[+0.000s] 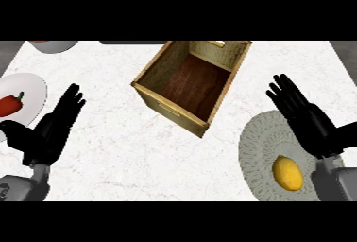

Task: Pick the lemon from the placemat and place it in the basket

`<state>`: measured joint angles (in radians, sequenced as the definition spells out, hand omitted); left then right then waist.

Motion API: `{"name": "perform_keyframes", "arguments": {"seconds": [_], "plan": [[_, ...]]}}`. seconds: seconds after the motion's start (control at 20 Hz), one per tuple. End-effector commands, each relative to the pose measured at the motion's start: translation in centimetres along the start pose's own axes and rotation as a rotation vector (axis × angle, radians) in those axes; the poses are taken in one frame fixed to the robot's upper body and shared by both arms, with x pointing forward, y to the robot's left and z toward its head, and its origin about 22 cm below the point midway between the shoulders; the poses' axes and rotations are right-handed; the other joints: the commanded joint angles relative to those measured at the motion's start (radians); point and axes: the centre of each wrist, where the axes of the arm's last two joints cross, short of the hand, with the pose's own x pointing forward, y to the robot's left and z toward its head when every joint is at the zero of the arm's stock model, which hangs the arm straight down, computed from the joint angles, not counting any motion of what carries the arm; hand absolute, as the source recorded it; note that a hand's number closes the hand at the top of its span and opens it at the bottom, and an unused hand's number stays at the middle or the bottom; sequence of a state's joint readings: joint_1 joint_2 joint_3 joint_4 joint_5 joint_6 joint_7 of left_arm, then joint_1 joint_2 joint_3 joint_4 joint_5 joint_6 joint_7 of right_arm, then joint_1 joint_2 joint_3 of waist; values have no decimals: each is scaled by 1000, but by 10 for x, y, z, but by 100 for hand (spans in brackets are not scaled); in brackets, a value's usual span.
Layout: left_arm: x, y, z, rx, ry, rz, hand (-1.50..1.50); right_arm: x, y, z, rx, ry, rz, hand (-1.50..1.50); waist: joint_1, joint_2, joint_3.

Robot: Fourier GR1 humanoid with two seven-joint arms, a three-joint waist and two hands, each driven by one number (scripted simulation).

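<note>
A yellow lemon (287,173) lies on a round grey patterned placemat (262,146) at the lower right of the counter. The basket (158,99), a tan open-topped box with a dark wooden floor, stands empty at the upper middle. My right hand (307,120) hovers over the placemat's right side, fingers straight and pointing up-left, just above and right of the lemon and not touching it. At the lower left, my left hand (52,127) is held open with fingers up.
A white plate (31,90) with a red pepper (10,105) sits at the left edge, beside my left hand. A grey bowl (54,46) shows at the top left corner. White marble counter lies between the basket and both hands.
</note>
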<state>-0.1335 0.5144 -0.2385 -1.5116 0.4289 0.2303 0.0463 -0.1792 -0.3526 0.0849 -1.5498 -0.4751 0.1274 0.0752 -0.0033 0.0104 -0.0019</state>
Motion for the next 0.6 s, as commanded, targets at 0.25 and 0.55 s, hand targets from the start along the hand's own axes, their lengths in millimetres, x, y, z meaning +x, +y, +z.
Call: {"name": "perform_keyframes", "arguments": {"seconds": [0.25,0.55], "plan": [[58,31,-22,33,-318,-351,0,29,50,-20,117,-105,115,150,0,-14,1],[25,12,-13,-24,-246,-318,0,10,163,-6,-115,-198,-55,-150,-7,-18,-1]]}}
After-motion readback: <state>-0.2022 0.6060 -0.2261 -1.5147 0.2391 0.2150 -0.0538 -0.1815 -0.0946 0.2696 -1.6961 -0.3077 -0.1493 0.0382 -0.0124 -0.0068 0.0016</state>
